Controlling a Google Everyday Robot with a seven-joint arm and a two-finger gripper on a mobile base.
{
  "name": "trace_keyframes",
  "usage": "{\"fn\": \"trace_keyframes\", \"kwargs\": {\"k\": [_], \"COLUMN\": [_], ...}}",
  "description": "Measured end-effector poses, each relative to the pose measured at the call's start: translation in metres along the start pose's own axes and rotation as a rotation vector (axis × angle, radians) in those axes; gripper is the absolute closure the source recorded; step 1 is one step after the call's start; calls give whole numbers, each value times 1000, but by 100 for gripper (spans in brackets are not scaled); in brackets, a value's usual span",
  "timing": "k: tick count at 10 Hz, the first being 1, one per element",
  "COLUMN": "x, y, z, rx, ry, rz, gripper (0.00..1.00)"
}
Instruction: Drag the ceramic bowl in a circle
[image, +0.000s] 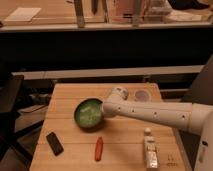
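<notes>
Round green ceramic bowl (89, 113) with glossy speckled glaze, pale matt wooden plank surface (70, 97), smooth white plastic-looking gripper (103, 111) at the bowl's right rim

Office-like workspace: wooden table (75, 100), glass partition (125, 12) behind.

The end effector (106, 111), shut at the ceramic bowl (89, 112) rim, has the bowl leftward; a red marker (99, 148) lies near.
</notes>
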Motion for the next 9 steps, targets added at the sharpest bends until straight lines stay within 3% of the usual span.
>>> {"fn": "trace_keyframes", "kwargs": {"k": [9], "x": [4], "y": [-15], "z": [3], "rx": [14], "ry": [-11], "rz": [-45], "gripper": [97]}}
